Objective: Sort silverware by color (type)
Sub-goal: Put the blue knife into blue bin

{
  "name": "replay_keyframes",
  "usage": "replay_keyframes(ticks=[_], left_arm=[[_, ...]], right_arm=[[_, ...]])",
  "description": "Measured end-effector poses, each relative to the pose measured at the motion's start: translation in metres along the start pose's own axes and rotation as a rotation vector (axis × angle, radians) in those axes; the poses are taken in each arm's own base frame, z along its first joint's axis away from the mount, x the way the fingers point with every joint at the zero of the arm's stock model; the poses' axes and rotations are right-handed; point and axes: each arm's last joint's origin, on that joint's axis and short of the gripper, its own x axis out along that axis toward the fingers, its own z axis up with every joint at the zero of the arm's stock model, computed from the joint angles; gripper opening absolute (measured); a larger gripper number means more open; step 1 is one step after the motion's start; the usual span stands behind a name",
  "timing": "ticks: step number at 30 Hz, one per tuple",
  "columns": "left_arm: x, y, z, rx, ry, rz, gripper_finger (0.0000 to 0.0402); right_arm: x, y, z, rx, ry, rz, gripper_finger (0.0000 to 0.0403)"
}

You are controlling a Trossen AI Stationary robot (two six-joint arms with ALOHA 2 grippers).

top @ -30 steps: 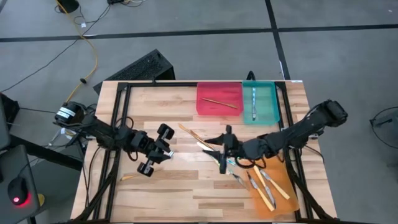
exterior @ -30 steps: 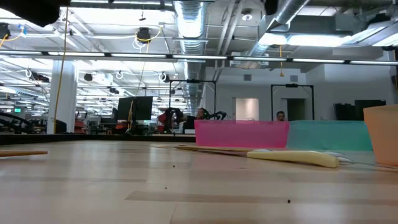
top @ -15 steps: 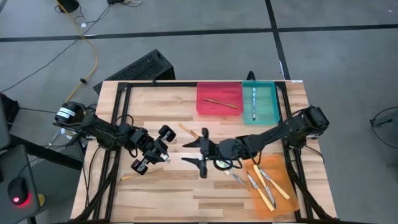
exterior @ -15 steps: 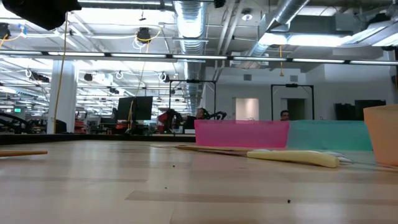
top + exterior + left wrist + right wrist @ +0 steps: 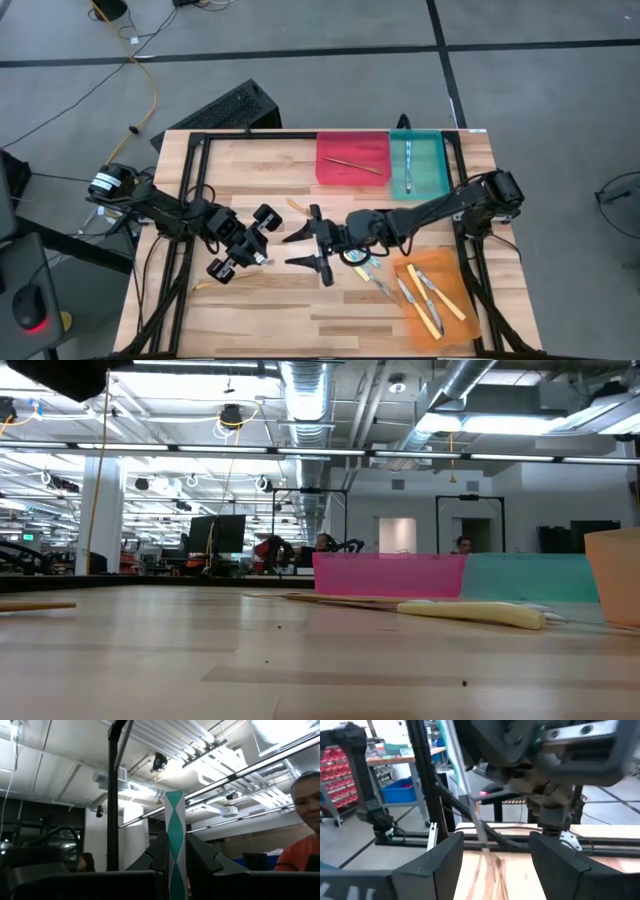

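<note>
1. R tool [image 5: 298, 249]: over desk [image 5: 250, 165] centre, arm reaching across from the R edge. Fingers [image 5: 440, 865] spread wide apart, nothing between them. Open end faces the L tool.

2. L tool [image 5: 250, 256]: just ahead of the R tool's open fingers, not touching. Fingers pressed together on a light-blue-handled piece [image 5: 175, 845]. In the L wrist view the piece's long axis runs straight out along the fingers, tip well past them. In the R wrist view the same piece shows as a slim rod slanting across the L tool's body.

3. Loose silverware [image 5: 366, 266]: small heap of mixed pcs on the desk directly behind the R tool, under its wrist. Long axes mostly diagonal, toward the orange tray [image 5: 455, 275].

4. Yellow-handled knives [image 5: 428, 305]: on the orange tray, behind the R tool and to the near side. Lying roughly parallel, axes diagonal.

5. Red tray [image 5: 352, 145]: to the far side of the R tool. Holds one wooden stick [image 5: 350, 164], axis nearly crosswise, slight slant.

6. Teal tray [image 5: 432, 160]: beside the red tray. Holds one light-blue piece [image 5: 408, 165], axis near-to-far.

7. Single sticks on bare desk: one [image 5: 300, 208] just beyond the R tool's fingers, diagonal; one [image 5: 205, 285] on the L tool's near side, just inside the left black rail.
</note>
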Motion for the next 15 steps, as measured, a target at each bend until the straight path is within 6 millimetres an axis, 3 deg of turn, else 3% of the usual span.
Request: replay_keyframes(ticks=[5, 15], left_arm=[[0.01, 0.003, 0.0, 0.007, -0.013, -0.022, 0.0021], [0.025, 0.016, -0.034, -0.08, 0.054, -0.06, 0.0021]], right_arm=[[0.007, 0.001, -0.008, 0.001, -0.019, 0.072, 0.025], [0.019, 0.001, -0.027, 0.03, 0.006, 0.151, 0.025]])
